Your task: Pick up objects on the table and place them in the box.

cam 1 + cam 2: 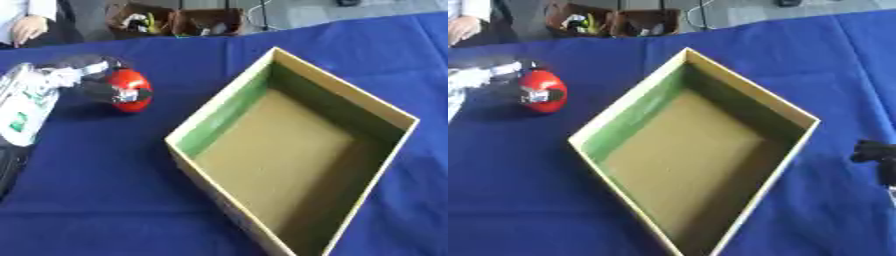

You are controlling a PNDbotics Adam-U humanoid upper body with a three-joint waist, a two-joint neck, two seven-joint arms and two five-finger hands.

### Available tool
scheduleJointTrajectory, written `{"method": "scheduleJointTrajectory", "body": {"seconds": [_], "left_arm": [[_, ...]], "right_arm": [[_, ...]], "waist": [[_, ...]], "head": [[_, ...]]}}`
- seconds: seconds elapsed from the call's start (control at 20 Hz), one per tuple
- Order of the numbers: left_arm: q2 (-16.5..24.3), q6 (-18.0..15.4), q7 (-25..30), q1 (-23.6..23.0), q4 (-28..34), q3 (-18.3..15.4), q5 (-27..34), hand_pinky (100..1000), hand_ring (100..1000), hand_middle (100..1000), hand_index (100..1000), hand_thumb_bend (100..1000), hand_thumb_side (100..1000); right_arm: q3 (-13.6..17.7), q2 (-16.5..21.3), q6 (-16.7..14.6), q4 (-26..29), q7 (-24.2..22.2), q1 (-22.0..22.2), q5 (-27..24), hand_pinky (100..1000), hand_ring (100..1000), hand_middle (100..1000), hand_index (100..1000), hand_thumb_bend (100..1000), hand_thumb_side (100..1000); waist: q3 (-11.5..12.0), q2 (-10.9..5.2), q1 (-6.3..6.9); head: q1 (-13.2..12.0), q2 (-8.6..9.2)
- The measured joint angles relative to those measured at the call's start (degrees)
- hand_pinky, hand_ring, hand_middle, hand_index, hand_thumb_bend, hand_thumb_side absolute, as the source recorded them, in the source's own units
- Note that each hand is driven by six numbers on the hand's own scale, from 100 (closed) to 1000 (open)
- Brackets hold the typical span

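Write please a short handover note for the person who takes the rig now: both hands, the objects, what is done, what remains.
Left hand: at the table's left, fingers curled round the red object, apparently still low by the cloth.
Right hand: only a dark part at the right edge; fingers unclear.
Box: open, centre of the blue table, nothing inside.
Done: red object grasped.
Left: carry it right, release it in the box.

Layout of the cloth-covered table

An open rectangular cardboard box [297,150] is set askew on the blue cloth-covered table [96,200]. A round red object [129,90] is found to its left, further back, apart from it, with the left hand [83,75] on it.
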State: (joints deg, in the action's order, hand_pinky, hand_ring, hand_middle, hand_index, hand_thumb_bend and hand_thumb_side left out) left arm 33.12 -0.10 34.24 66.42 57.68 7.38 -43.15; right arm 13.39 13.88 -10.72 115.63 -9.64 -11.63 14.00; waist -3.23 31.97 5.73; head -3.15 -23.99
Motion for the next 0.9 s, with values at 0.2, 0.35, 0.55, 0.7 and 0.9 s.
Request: {"method": "scheduleJointTrajectory", "body": {"seconds": [0.2,0.35,0.55,0.7,0.9], "left_arm": [[-0.11,0.48,0.51,0.02,-0.37,-0.18,0.77,359,499,770,963,471,738],[-0.11,0.89,1.51,0.14,-0.54,-0.2,1.57,350,493,763,950,410,689],[-0.21,1.49,2.06,0.23,-0.6,-0.2,2.81,384,538,744,937,269,619],[-0.41,2.22,1.35,0.26,-0.44,-0.19,3.74,358,517,698,901,193,582],[-0.46,3.39,-0.47,0.19,-0.27,-0.04,4.08,314,450,580,815,115,423]], "right_arm": [[0.03,0.0,0.13,0.07,0.63,0.0,0.09,894,867,612,746,100,864],[0.04,-0.01,0.22,0.07,0.89,0.02,0.12,895,868,610,744,100,868],[0.04,-0.01,0.35,0.07,0.96,0.08,0.42,897,869,610,744,100,875],[0.05,-0.01,0.68,0.09,1.04,0.17,0.58,897,869,609,744,100,879],[0.18,-0.02,0.99,0.2,1.03,0.32,0.62,898,870,608,744,100,882]], "waist": [[0.0,0.0,0.02],[0.04,-0.04,0.02],[0.15,-0.18,0.09],[0.25,-0.23,0.11],[0.37,-0.32,0.12]], "head": [[-0.01,0.0],[-0.01,-0.02],[0.01,-0.04],[0.08,-0.07],[0.18,-0.09]]}}
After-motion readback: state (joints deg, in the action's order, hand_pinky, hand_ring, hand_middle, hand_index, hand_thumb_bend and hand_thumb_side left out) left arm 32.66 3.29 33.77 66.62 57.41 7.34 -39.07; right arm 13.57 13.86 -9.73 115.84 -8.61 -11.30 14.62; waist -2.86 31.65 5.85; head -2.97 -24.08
